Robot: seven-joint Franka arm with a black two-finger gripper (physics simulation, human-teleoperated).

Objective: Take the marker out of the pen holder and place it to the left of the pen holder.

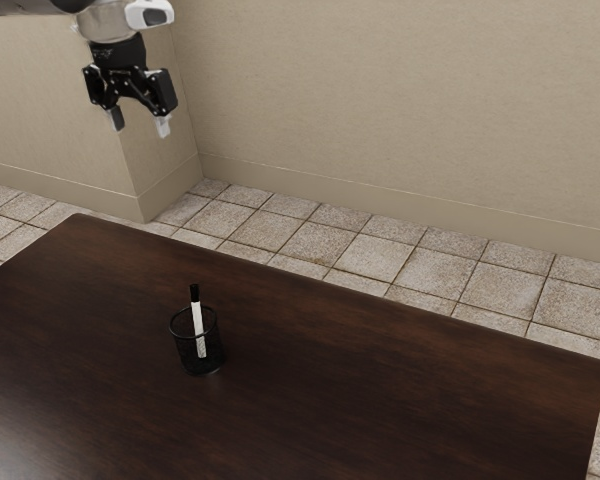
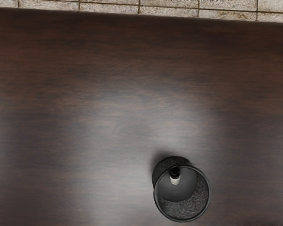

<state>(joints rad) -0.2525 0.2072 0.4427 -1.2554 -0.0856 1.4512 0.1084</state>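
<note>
**While your gripper point(image 1: 140, 123) hangs open, the marker point(image 1: 199, 325) stands in the pen holder point(image 1: 187, 354)**

As you look at the exterior view, you see your gripper high up toward the view's left, well apart from the holder and pointing downward. Its two fingers point(image 1: 163, 126) stand apart with a clear gap between them, so your tool is open. Above it, you can see the pale and black end of the arm point(image 1: 103, 24).

Your marker is inside the holder, black end up, with its white body reaching down behind the dark mesh wall. It tilts slightly, its upper end leaning toward the exterior view's left, and that black end rises above the rim. You cannot tell from these pictures whether it touches the rim.

The pen holder is round, black and upright, resting on the dark brown wooden table point(image 1: 400, 390). In the wrist view, you look down into its round mouth and see the marker's black end close to one side of the rim. Past the table's edge you have pale floor tiles point(image 1: 375, 256) and, behind them, a beige wall point(image 1: 400, 90).
</note>
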